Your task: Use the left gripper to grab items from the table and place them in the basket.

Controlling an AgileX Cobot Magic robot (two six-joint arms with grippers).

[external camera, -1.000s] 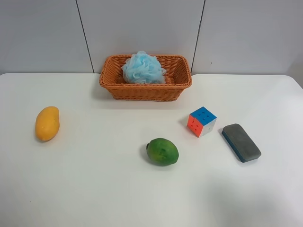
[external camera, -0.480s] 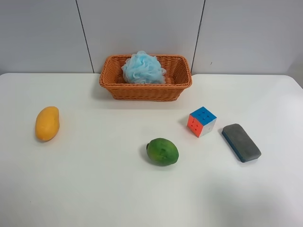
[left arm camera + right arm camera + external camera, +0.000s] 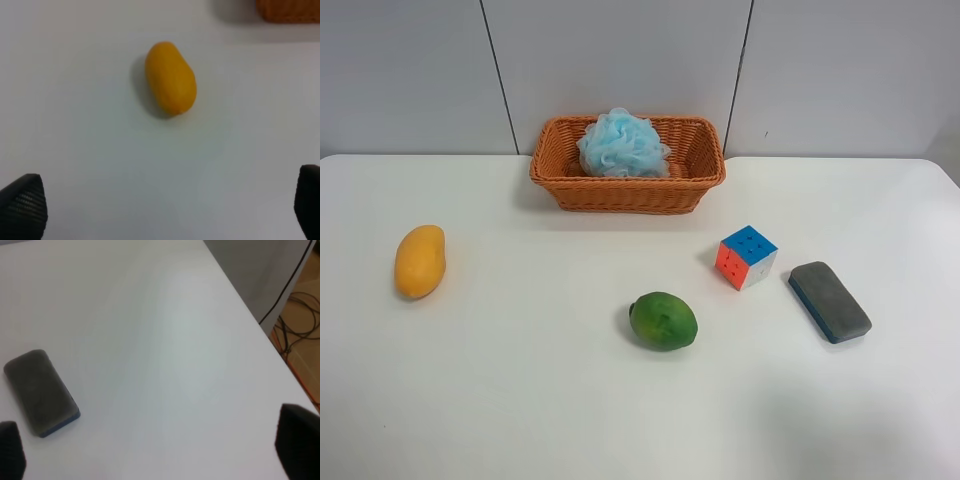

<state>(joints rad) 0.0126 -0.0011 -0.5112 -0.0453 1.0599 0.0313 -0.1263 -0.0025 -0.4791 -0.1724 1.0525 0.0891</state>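
The desk (image 3: 520, 400) carries 4 loose items; a 5th, the pouf (image 3: 622, 143), sits inside the basket (image 3: 700, 185) at the far edge of the exterior high view.

The mango (image 3: 420, 261) lies flat toward that view's left, well apart from the basket. Its long axis runs near-to-far, tilted slightly toward the basket at the far end.

In the left wrist view the mango (image 3: 170, 78) lies on bare desk ahead of the left gripper (image 3: 165, 207). The left fingers (image 3: 22, 205) are spread wide and hold nothing.

The green fruit (image 3: 663, 320) rests near centre. The cube (image 3: 747, 256) stands just beside the eraser (image 3: 830, 301), apart from it. The eraser's long axis runs diagonally.

The right gripper (image 3: 155, 447) shows both fingers (image 3: 297, 440) wide apart and empty, though the tips are blurred. The eraser (image 3: 42, 391) lies nearby.
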